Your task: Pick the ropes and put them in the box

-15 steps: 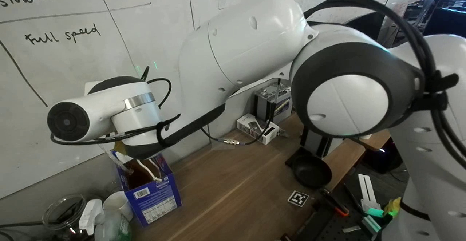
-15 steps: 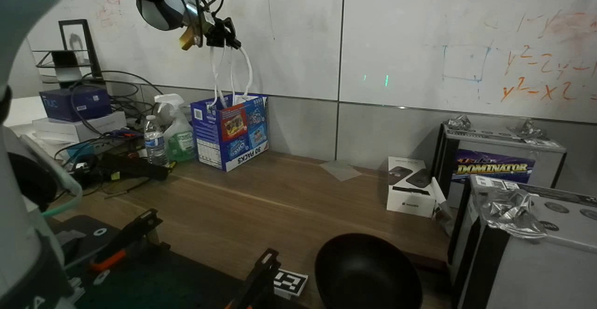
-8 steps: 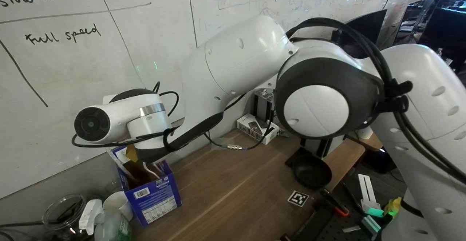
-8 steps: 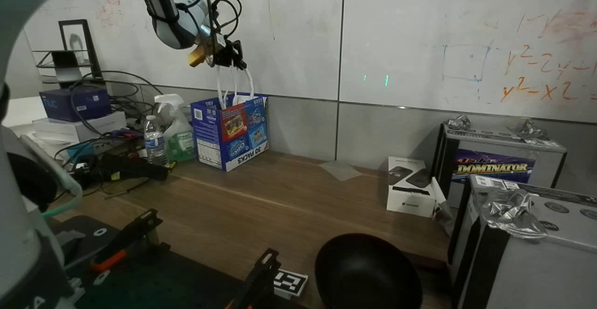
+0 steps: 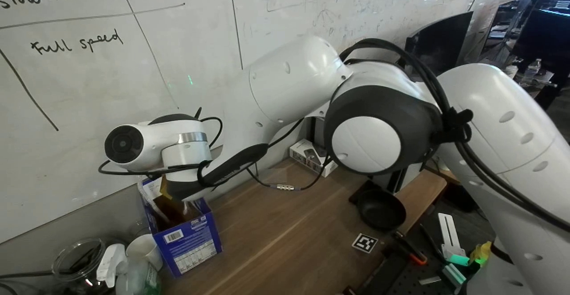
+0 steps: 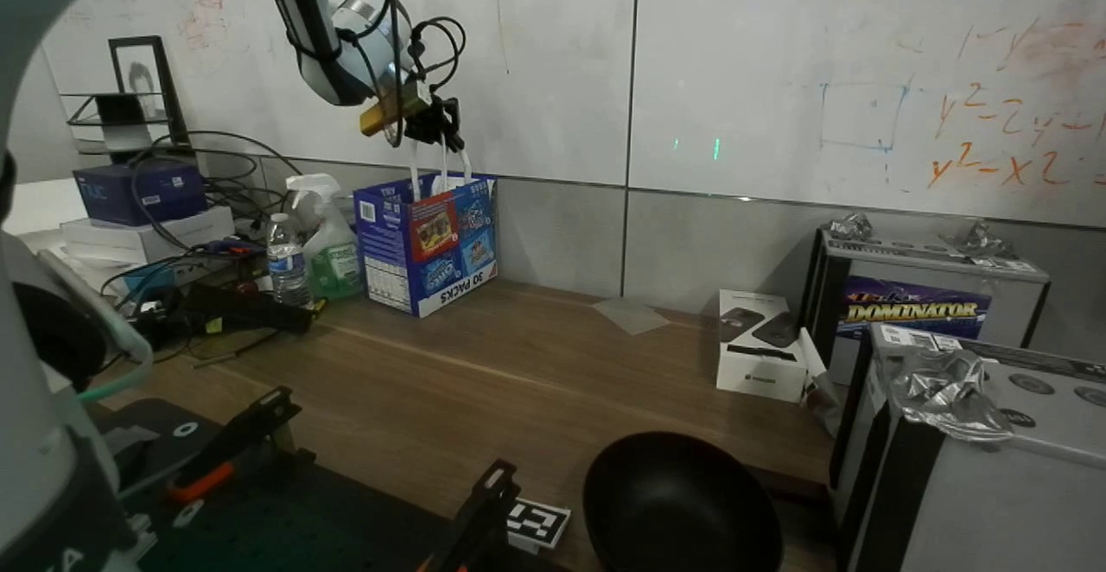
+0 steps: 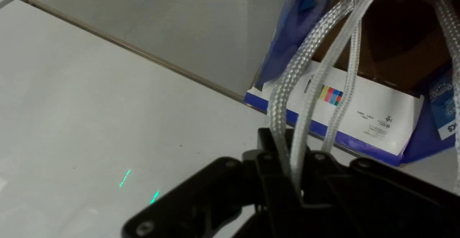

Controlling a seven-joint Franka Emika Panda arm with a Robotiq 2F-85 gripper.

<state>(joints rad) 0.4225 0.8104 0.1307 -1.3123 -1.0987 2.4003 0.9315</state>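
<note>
The white ropes are pinched in my gripper, which is shut on them. Several strands hang from the fingers into the open top of the blue box, and their lower ends are hidden inside it. In an exterior view the gripper hovers just above the box's rim, apart from it. A second exterior view shows a rope strand running down into the box, while the arm's wrist covers the gripper there. The wrist view shows the box's white inner flap beyond the fingers.
Beside the box stand a spray bottle and a water bottle. The whiteboard wall rises close behind it. A black pan and a white carton lie farther along the table.
My arm has come down, carrying the gripper lower and closer to the box. The ropes have sunk deeper into it, with shorter lengths showing above the rim. The box has stayed put.
</note>
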